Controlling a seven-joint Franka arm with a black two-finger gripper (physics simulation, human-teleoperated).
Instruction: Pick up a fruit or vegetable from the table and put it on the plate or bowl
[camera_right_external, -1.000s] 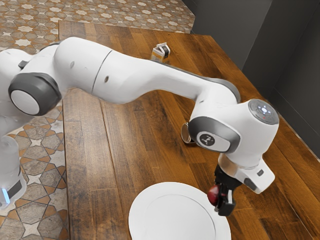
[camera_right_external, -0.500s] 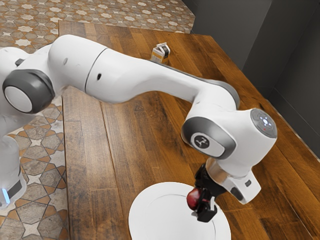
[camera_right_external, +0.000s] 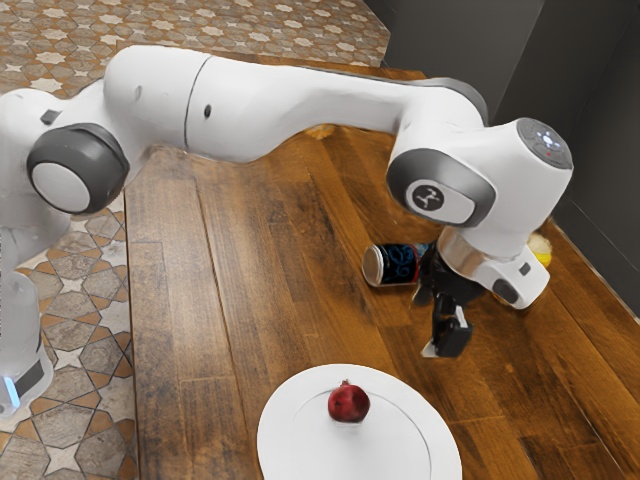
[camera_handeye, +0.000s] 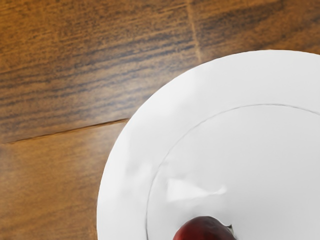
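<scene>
While one red fruit (camera_right_external: 348, 402) sits on one plate (camera_right_external: 290, 432), the fingers (camera_right_external: 450, 336) hang apart — empty.

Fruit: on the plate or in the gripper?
On the plate. The red fruit rests on the plate, inside its rim; the gripper hangs apart from it, toward the exterior view's right.

Plate (camera_right_external: 300, 435): is showing plain white, with a thin grey ring line inside its rim.
Fruit (camera_right_external: 348, 402): is showing deep, dark red.
Desk (camera_right_external: 250, 280): is showing warm brown planks streaked with darker wood grain.
Can (camera_right_external: 393, 265): is showing dark blue sides with pale markings and a silver end.
End effector (camera_right_external: 445, 335): is showing black.
Arm (camera_right_external: 300, 110): is showing glossy white with grey joint caps.
Floor (camera_right_external: 70, 300): is showing brown, tan and grey star-patterned tiles at the desk's 9 o'clock.
Wall (camera_right_external: 580, 90): is showing dark grey.
</scene>
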